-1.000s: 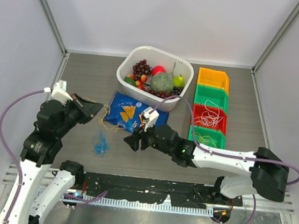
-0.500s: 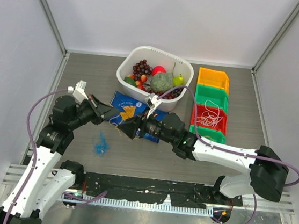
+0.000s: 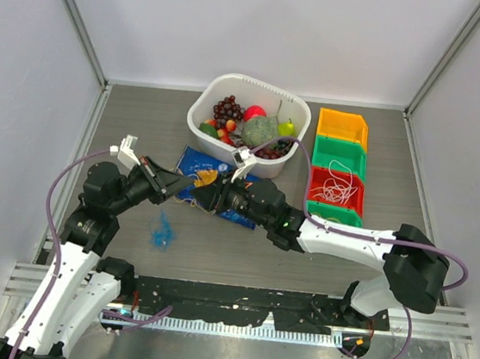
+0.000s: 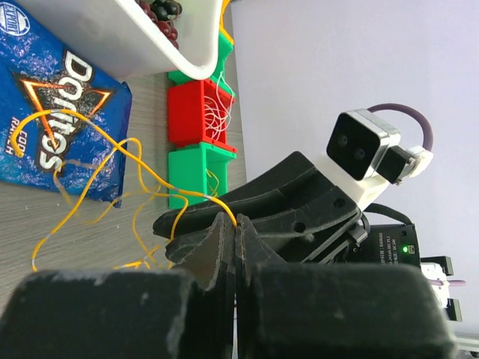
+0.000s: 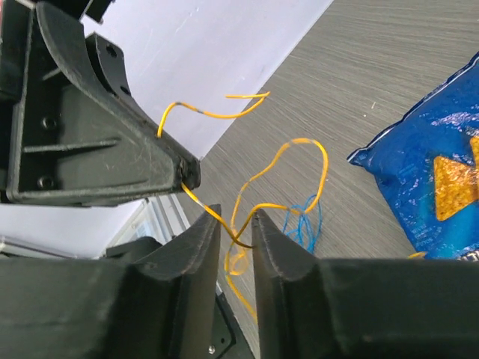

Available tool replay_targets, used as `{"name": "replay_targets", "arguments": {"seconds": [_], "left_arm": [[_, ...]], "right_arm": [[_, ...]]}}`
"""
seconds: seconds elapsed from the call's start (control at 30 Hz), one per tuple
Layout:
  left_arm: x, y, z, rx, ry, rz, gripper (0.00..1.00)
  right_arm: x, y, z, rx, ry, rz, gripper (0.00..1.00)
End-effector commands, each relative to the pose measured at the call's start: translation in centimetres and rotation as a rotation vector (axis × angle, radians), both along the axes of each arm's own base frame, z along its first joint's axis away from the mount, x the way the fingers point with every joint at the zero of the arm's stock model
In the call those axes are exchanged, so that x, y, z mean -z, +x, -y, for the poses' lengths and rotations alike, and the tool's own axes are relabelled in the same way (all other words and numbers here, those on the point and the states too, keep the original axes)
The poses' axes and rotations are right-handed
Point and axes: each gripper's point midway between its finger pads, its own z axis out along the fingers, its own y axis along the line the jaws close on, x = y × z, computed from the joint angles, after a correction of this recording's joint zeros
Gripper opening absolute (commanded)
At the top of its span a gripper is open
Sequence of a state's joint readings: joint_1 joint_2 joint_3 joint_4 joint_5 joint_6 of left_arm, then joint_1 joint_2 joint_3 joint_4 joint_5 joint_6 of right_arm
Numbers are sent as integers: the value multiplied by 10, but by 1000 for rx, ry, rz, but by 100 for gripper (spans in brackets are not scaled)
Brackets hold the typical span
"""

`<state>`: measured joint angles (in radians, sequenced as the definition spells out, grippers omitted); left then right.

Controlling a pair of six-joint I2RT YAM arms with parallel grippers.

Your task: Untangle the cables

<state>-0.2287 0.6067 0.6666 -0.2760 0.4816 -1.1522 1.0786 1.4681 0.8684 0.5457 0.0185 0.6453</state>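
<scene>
A thin yellow cable (image 4: pixel 90 142) hangs in loose loops above the table, between my two grippers. My left gripper (image 4: pixel 233 224) is shut on one end of it; in the top view that gripper (image 3: pixel 169 190) is at the left edge of the chips bag. My right gripper (image 5: pixel 236 224) faces it tip to tip, jaws a little apart, with yellow strands (image 5: pixel 247 206) crossing the gap; it also shows in the top view (image 3: pixel 199 199). A blue cable (image 3: pixel 162 231) lies bunched on the table below them. A white cable (image 3: pixel 336 189) lies in the red bin.
A blue chips bag (image 3: pixel 210 172) lies under the right arm. A white basket (image 3: pixel 198 110) of fruit stands behind it. Yellow, green, red and green bins (image 3: pixel 343 126) line the right side. Grey walls close in the left, back and right.
My left gripper has swung right with the yellow cable. My right gripper has moved left and up to meet it, and the yellow strands now cross between its jaws.
</scene>
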Motion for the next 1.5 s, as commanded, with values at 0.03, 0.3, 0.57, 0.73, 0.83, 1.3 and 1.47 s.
{"name": "replay_targets", "arguments": {"seconds": [0.03,0.3,0.57,0.73,0.83,1.3,1.47], "left_arm": [[-14,1,5,31,-40,63,0],[-6,2,4,37,1,61,44],[-6,6,-4,11,115,84,75],[-4,11,-6,1,139,96,78],[-1,11,-2,25,127,90,79],[11,-4,-3,59,156,81,80],[12,3,4,81,146,86,80]], "right_arm": [[-32,16,-5,72,104,12,16],[-22,36,39,212,66,19,1],[-26,82,175,576,-20,43,1],[-53,121,265,872,-75,71,1],[-68,153,314,1037,-89,63,1],[-27,146,356,1030,-246,-129,1],[-6,96,370,1024,-293,-166,1]]}}
